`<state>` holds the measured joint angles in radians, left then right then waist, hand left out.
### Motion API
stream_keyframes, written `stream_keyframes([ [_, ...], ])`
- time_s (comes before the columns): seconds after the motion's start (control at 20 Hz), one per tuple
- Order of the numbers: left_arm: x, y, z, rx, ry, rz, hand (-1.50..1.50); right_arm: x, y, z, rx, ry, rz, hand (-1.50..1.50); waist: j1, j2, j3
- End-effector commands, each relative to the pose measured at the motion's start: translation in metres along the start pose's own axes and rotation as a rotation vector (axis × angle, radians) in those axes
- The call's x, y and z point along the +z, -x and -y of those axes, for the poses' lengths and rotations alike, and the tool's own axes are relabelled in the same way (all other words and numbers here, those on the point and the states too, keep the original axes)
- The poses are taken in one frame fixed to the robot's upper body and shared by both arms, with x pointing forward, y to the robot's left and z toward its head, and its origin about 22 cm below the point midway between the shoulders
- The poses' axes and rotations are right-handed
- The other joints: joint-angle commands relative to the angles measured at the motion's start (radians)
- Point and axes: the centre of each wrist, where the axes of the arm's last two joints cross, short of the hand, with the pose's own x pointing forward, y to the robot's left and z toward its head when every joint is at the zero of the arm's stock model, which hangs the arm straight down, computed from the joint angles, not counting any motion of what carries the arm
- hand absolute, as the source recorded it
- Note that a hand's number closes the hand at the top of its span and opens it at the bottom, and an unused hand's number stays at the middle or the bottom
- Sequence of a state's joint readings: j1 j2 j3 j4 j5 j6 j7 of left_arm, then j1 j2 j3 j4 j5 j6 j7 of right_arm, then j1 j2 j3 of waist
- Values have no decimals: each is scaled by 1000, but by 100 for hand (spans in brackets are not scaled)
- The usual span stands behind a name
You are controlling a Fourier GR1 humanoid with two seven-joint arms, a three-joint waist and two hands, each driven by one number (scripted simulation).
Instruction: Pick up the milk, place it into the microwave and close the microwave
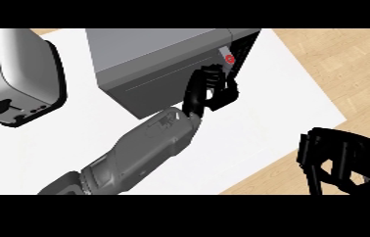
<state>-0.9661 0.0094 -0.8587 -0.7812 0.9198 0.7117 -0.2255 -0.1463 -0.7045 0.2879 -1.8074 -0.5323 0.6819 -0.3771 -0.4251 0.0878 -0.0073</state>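
I see no milk on the counter (239,148), so it's probably already inside the microwave (159,69). My left hand (209,91), fingers curled on nothing, is at the nearly shut door (242,50). My right hand (336,157) rests open at the lower right edge.

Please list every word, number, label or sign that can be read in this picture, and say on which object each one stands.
No text can be read anywhere.
Microwave: no words or numbers; only a small red round mark on its grey strip, with nothing legible in it.
Toaster: dark marks on its front, no readable letters.
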Motion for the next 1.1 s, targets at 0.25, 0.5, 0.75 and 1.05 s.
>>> stream_keyframes([
  [0.25,-13,-7,-18,342,-18,-128,150,-1,14,-36,-113,-4,23,150,68,1,-3],
  [0.5,-14,5,-25,392,24,-150,150,0,14,-54,-128,28,37,150,93,-5,-2],
  [0.75,-15,16,-38,425,74,-163,150,-7,12,-76,-145,39,52,150,123,-10,-5],
  [1.05,-13,34,-50,440,118,-162,150,-10,8,-94,-138,69,53,150,141,-6,-3],
])
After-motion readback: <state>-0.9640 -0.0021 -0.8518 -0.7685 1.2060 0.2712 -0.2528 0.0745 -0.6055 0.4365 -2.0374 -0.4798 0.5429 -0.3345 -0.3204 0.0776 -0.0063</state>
